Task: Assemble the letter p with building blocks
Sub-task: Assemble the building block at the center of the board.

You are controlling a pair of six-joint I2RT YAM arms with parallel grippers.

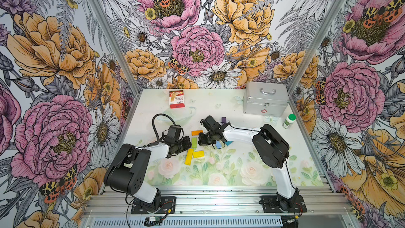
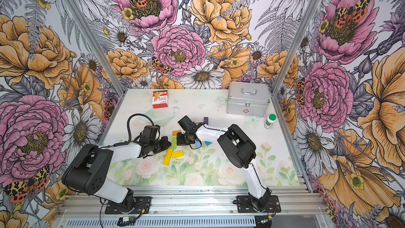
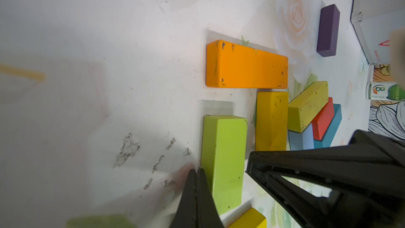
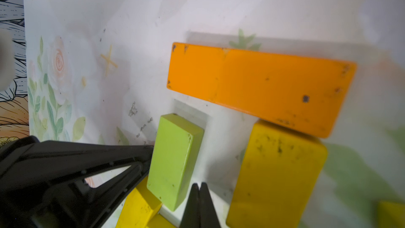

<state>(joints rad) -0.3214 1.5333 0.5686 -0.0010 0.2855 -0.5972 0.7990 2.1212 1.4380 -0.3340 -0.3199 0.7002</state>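
Building blocks [image 3: 246, 64] include a red block [image 3: 323, 120] seen only from the left wrist; left and right jaws pinched together, empty.

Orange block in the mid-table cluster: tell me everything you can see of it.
The flat rectangular orange painted block looks wooden, paint chipped dark at corners and edges. It lies flat on the white floral table mat, among the blocks at mid-table. A yellow block butts end-on against one long side near an end; the light green block stops short, leaving a gap. Nothing grips it.
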